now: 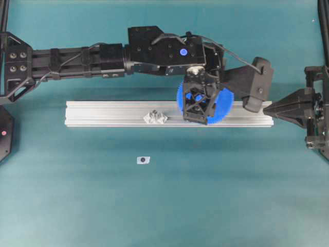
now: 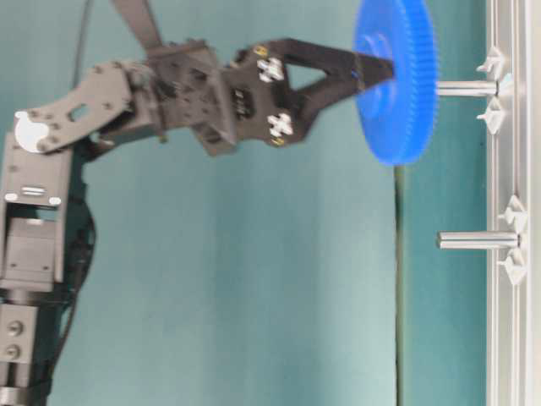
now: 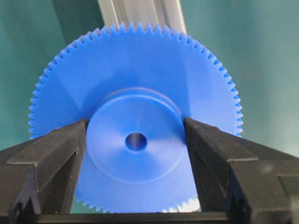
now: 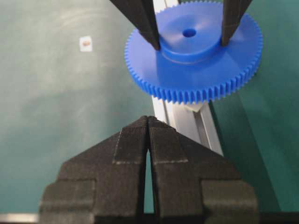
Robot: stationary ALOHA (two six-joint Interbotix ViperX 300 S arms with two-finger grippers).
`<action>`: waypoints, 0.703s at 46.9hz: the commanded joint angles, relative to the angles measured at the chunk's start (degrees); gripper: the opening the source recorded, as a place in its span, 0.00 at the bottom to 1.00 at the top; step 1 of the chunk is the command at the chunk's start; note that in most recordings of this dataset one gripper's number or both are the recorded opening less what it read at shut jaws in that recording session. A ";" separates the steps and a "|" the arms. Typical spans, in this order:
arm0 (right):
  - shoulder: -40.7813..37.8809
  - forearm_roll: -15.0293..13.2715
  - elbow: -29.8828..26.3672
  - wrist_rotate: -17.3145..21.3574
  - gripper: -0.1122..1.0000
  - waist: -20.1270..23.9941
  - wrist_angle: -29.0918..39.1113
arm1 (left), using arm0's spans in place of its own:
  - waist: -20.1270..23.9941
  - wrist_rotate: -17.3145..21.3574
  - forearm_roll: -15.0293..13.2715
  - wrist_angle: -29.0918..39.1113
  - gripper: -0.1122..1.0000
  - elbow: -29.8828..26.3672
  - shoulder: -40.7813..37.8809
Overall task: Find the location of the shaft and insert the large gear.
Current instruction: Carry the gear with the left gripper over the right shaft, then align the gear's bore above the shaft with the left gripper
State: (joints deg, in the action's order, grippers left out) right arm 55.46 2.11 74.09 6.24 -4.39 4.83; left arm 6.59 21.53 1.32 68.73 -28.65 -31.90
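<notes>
The bright blue plastic disc gear (image 1: 221, 105) with fine teeth round its rim sits right of centre in the overhead view, held by the left gripper (image 1: 198, 100) above the long silvery aluminium rail (image 1: 113, 112) that lies across the teal surface (image 1: 164, 206). The gripper's two black fingers (image 3: 56, 154) stand fairly wide apart and press on either side of the gear's raised round hub, with the small centre hole showing between them in the left wrist view.

In the table-level view, which shows the scene turned on its side, the gear is at the upper right, flat face toward the rail at the right edge. The thin silvery upright pin (image 2: 469, 87), flanked by two small clear faceted mounts, points at the gear's centre, its tip right at the gear's face; whether it has entered the hole cannot be told. A second silvery pin (image 2: 478, 240) with similar clear mounts stands on the rail lower in that frame, well apart from the gear.

The right gripper (image 4: 148, 122) rests at the right edge of the overhead view, its black fingers pressed together and holding nothing.

A small white tag with a dark dot (image 1: 143, 160) lies on the surface below the rail.
</notes>
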 commanded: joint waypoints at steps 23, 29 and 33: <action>-0.26 0.00 -0.70 0.53 0.11 -0.18 -0.26 | 0.35 0.18 0.18 -2.02 0.74 0.62 0.97; -0.35 0.00 -0.62 0.53 0.11 -0.18 -0.26 | 0.35 0.18 0.18 -2.29 0.74 1.41 0.79; -0.26 0.00 -0.62 0.53 0.11 -0.18 -0.26 | 0.44 0.18 0.18 -2.72 0.74 1.85 0.97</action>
State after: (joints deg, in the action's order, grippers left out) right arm 55.46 2.20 74.09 6.24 -4.39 4.83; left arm 6.77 21.62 1.32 66.53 -26.81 -32.08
